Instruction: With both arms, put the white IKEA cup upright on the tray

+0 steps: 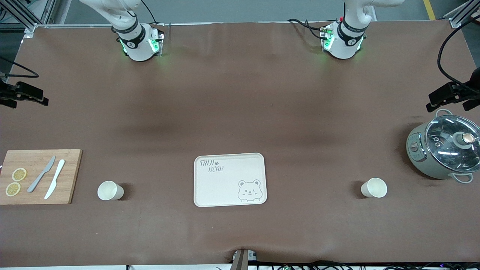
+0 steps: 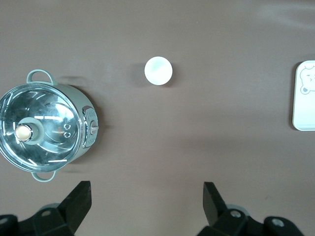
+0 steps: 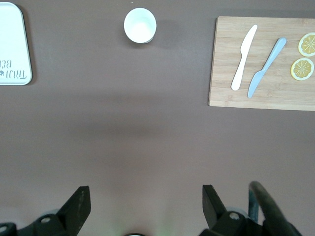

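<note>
The cream tray (image 1: 228, 179) with "TAIJI BEAR" lettering lies at the middle of the table, near the front camera. One white cup (image 1: 111, 190) stands toward the right arm's end, beside a cutting board. It also shows in the right wrist view (image 3: 140, 25). A second white cup (image 1: 374, 187) stands toward the left arm's end; it also shows in the left wrist view (image 2: 158, 71). My left gripper (image 2: 146, 199) and my right gripper (image 3: 142, 201) are open, empty and high over bare table. In the front view the arms' bases and grippers show.
A wooden cutting board (image 1: 39, 176) with two knives and lemon slices lies at the right arm's end. A grey pot with a glass lid (image 1: 444, 147) stands at the left arm's end. My black grippers hang over both table ends.
</note>
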### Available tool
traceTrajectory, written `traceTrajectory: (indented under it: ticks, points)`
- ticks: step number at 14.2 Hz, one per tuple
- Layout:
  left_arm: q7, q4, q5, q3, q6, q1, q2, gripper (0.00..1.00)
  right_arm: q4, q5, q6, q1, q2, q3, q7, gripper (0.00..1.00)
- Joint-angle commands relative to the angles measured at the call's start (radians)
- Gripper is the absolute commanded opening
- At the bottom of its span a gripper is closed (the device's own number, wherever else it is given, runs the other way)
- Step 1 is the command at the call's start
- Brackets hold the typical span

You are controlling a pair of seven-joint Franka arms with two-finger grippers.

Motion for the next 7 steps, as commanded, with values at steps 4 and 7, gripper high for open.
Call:
traceTrajectory:
  ticks: [4,7]
  points:
    - [0.004,0.021,0.023,-0.003,-0.007,-0.004,0.016,1.00,-0.016,-0.009,0.013,-0.005,-0.013,0.009,0.014,1.00]
    - [0.005,0.017,0.020,-0.005,-0.006,-0.006,0.025,1.00,-0.016,-0.009,0.022,-0.005,0.000,0.009,0.014,1.00]
